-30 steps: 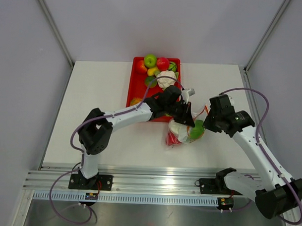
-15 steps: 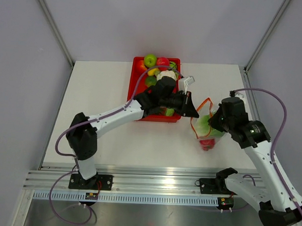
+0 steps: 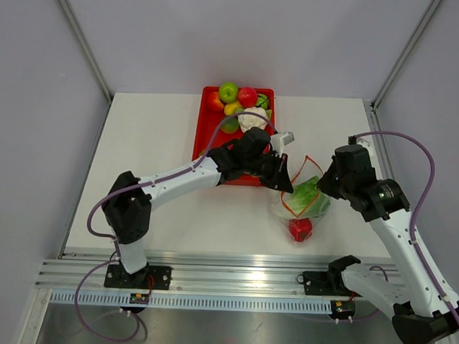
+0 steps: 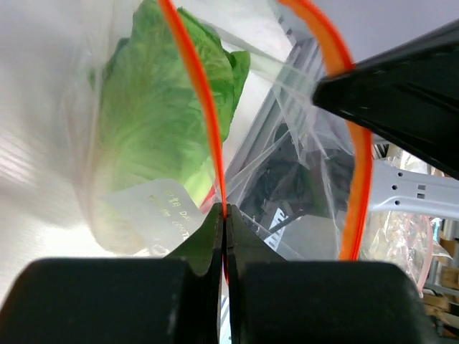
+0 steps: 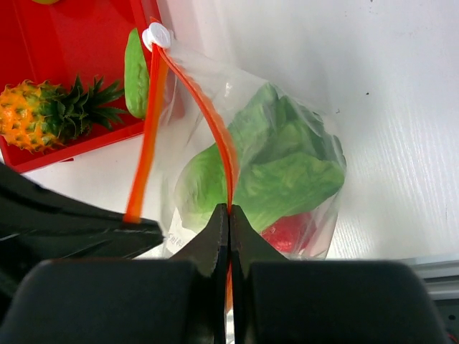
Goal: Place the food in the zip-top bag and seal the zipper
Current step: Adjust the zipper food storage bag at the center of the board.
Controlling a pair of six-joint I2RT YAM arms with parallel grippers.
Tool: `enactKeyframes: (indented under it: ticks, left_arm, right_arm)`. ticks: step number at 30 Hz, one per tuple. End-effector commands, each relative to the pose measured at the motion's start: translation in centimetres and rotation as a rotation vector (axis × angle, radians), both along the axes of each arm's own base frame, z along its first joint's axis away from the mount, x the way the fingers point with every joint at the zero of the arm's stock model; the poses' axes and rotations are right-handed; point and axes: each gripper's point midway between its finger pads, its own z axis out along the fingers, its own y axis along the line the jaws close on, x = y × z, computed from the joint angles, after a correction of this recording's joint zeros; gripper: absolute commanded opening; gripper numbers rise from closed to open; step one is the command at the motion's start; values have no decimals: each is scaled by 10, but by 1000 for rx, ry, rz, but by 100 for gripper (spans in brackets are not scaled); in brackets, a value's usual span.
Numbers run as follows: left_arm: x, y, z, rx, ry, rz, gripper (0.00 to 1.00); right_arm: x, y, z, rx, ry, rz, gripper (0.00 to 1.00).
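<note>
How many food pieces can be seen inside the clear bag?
2: the lettuce fills the middle of the zip-top bag, and the red tomato lies at its bottom. Others may be hidden behind the lettuce.

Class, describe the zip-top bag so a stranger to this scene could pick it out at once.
Start at the red tray on the white table. Just right of its near corner is the zip-top bag: clear, orange-rimmed, holding lettuce and a tomato.
</note>
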Motion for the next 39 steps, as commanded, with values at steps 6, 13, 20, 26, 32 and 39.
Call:
enactKeyframes:
  ticks: [6, 13, 20, 26, 32, 39]
  left_arm:
    - [-2, 7, 32, -43, -100, -8, 0]
    - [-23, 21, 75, -106, -217, -38, 0]
    - [-22, 11, -4, 0, -78, -35, 0]
    - [-19, -6, -13, 11, -28, -69, 0]
    - [-23, 14, 118, -195, -240, -13, 0]
    - [-20, -11, 28, -108, -50, -33, 0]
  right_arm:
    - [4, -1, -3, -4, -16, -4, 0]
    - [-1, 4, 25, 45, -108, 34, 0]
    - [-10, 6, -36, 13, 41, 55, 0]
    - [-3, 15, -22, 38, 45, 73, 0]
    - [-9, 13, 57, 103, -185, 104, 0]
    - [-6, 15, -10, 65, -20, 85, 0]
